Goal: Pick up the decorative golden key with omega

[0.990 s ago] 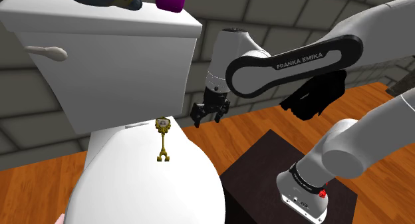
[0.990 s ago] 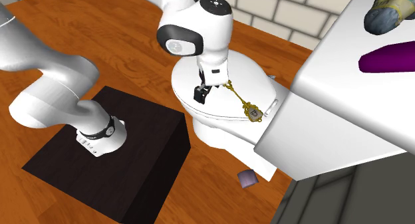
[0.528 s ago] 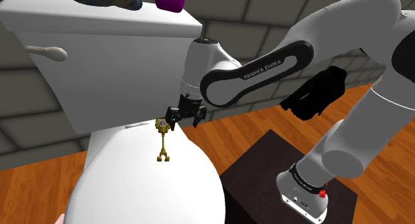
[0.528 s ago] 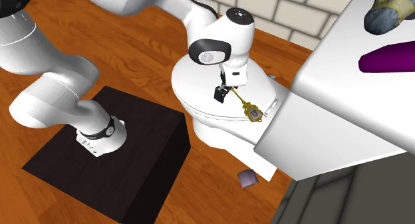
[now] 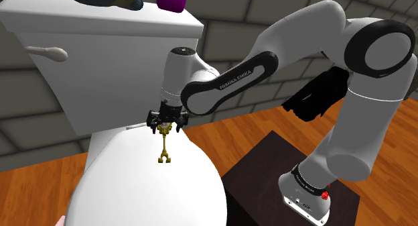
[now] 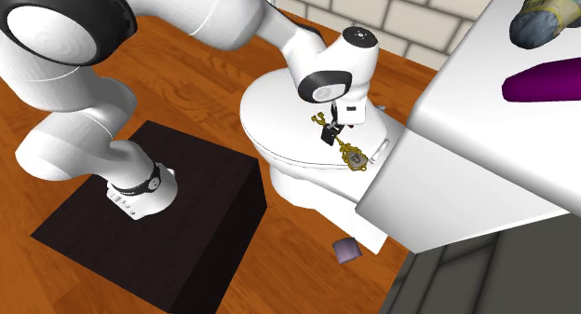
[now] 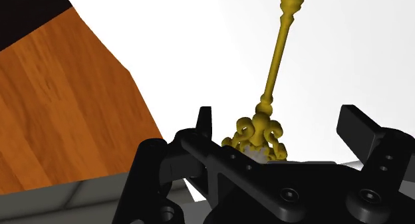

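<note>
Gripper (image 5: 163, 123): fingers (image 7: 362, 129) stand apart, clasping nothing, poised directly over the ornate head of the key (image 7: 273, 76). In the wrist view the head sits between the fingers and neither touches it. The key lies flat on the white toilet lid (image 5: 134, 184), near the lid's rear edge by the tank (image 5: 114, 64), with its head toward the tank and its bit toward the lid's front. Assessment: the step in hand is alignment before the grasp, and the pick is not yet made. The next move calls for a short descent until the tips straddle the head, then closure. The key is thin and the lid is curved, so slippage is a risk. The arm (image 5: 231, 76) reads "FRANKA EMIKA"; no other writing is legible.
</note>
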